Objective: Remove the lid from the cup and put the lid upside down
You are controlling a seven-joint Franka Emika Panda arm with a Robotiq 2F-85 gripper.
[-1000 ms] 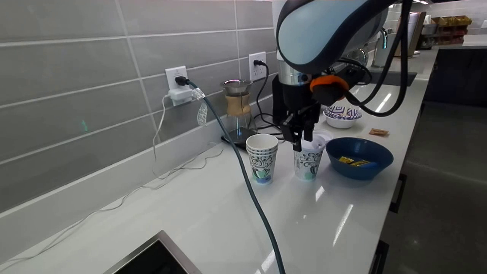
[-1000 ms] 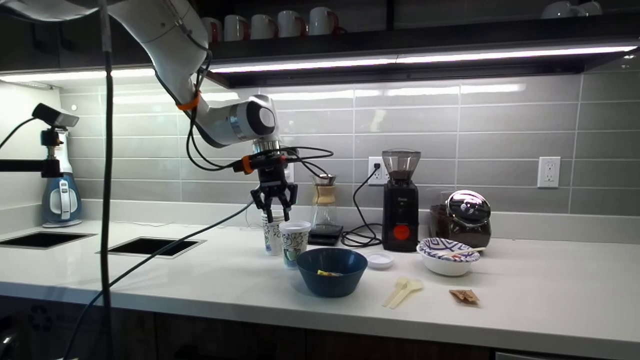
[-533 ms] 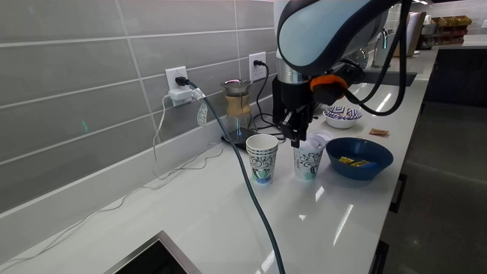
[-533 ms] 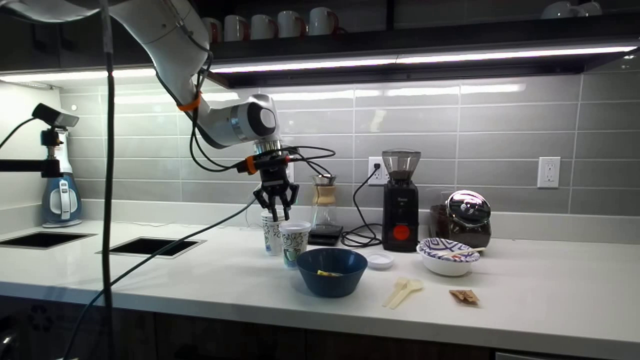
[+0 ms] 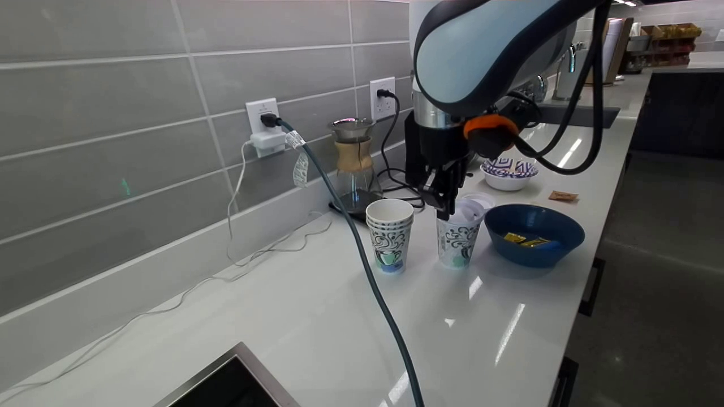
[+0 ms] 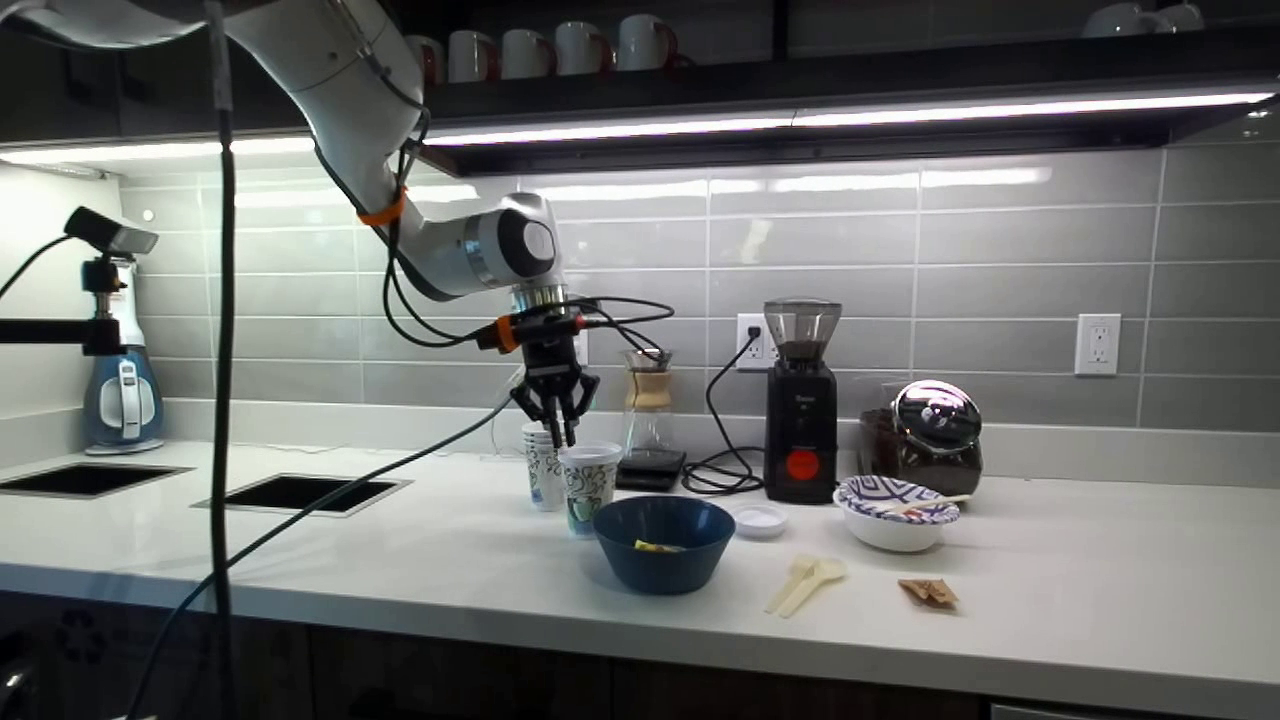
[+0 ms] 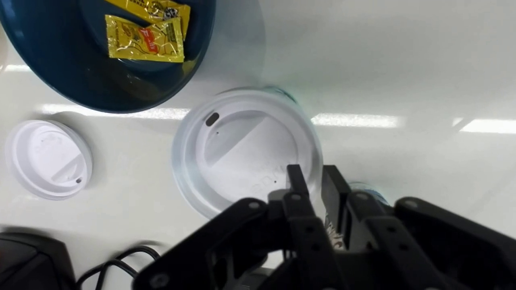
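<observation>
My claw (image 7: 313, 168) is narrow, gap showing, at the lid (image 7: 250, 151) rim. Yellow packet (image 7: 137, 40): red label (image 7: 149, 39), print mostly illegible.

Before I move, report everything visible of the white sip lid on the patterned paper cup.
The white sip lid looks like plastic: round, with a raised rim, a dark oblong sip hole, a recessed top with a straight step, and faint lettering I can't read. It sits right side up on the patterned paper cup. In the wrist view the gripper overlaps its edge, jaws parted; whether they touch it is unclear.
</observation>
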